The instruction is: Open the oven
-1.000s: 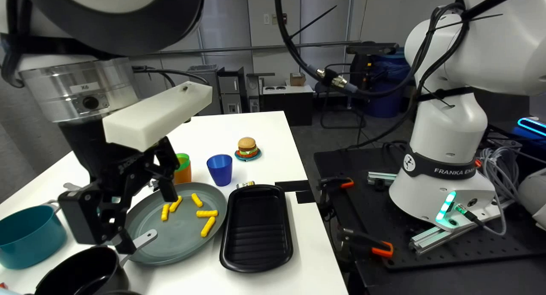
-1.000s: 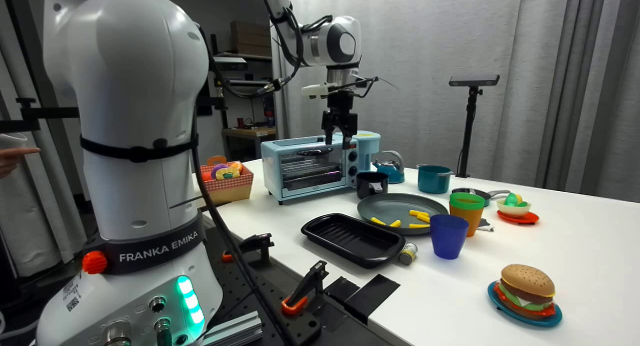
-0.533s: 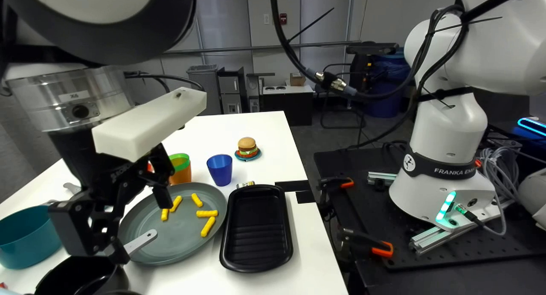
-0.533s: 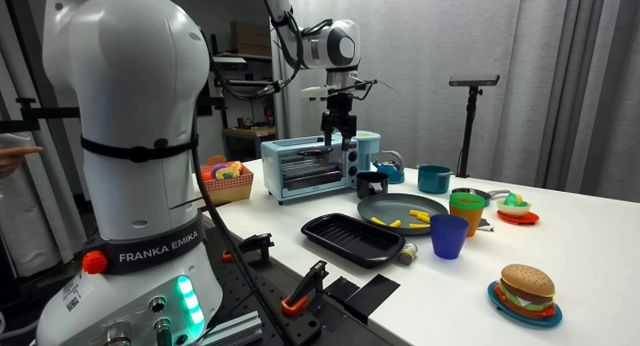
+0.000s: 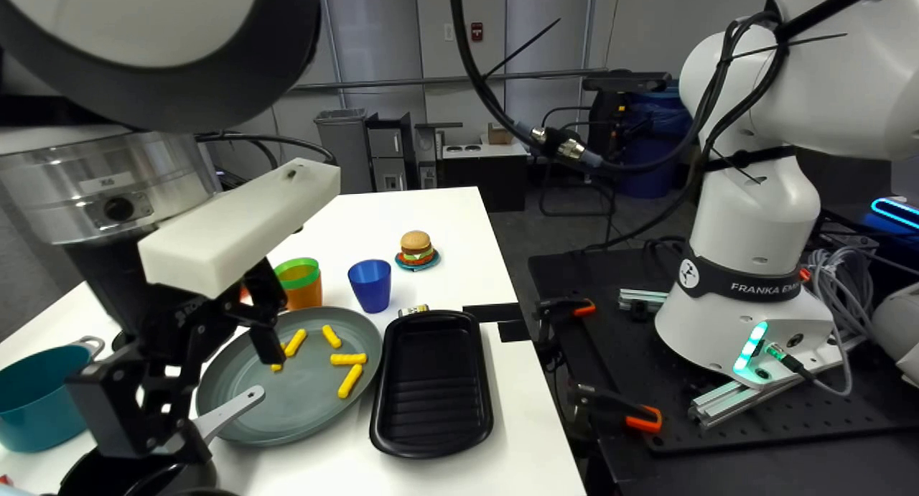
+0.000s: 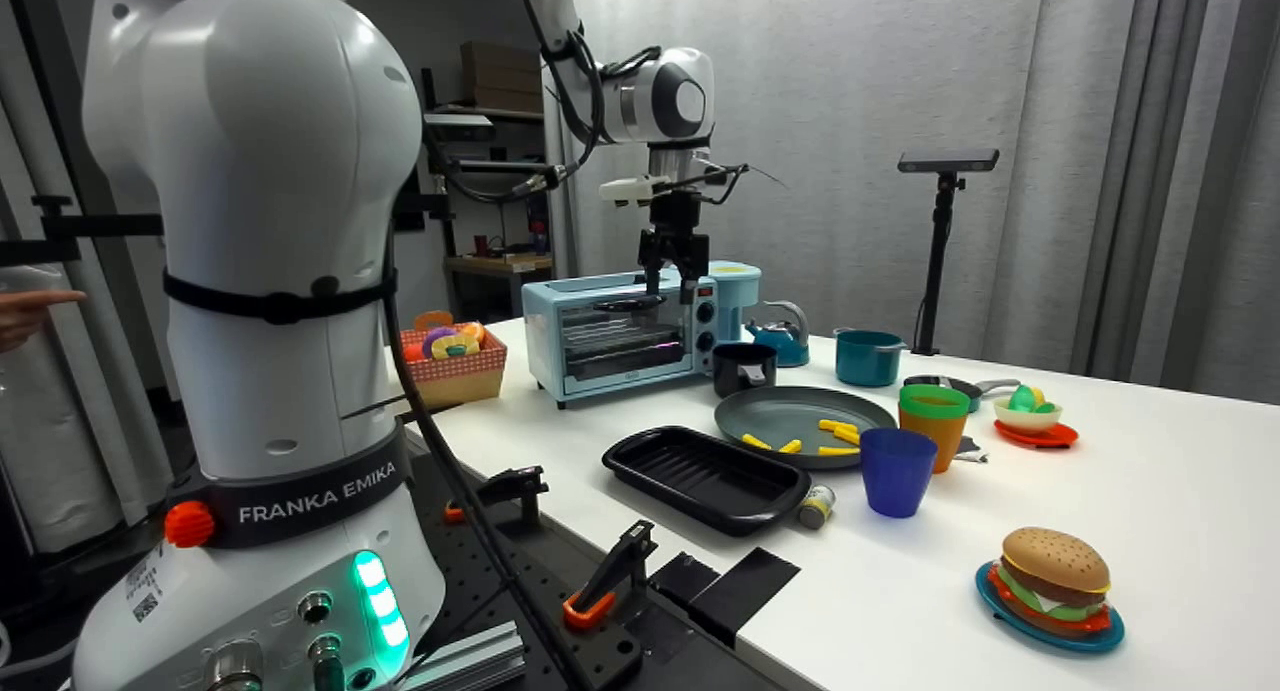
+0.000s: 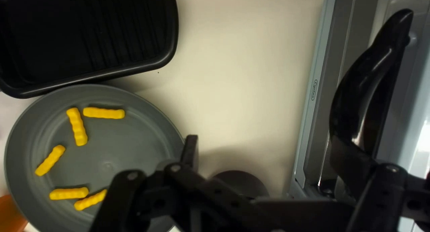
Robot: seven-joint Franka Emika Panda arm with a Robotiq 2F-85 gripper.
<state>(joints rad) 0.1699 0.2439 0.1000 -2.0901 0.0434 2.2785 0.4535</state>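
Note:
The light blue toaster oven (image 6: 606, 375) stands on the table in an exterior view, its glass door closed. Its black curved handle (image 6: 628, 304) runs across the top of the door. In the wrist view the handle (image 7: 359, 87) is at the right. My gripper (image 6: 670, 293) is upright in front of the oven, near the handle's knob-side end. It is open and empty. In the wrist view the right finger (image 7: 349, 161) overlaps the handle's lower end; I cannot tell whether they touch. The gripper (image 5: 226, 399) also shows large in an exterior view, where the oven is almost wholly out of frame.
A black pot (image 6: 740, 371) stands below the gripper, close to the oven's knobs. A grey plate (image 6: 790, 406) with yellow sticks and a black tray (image 6: 700, 476) lie in front. A teal kettle (image 6: 780, 343) and a fruit basket (image 6: 455, 376) flank the oven.
My gripper has come down a little and shifted slightly toward the handle side of the oven. It stays open. The oven door and the table objects have not moved.

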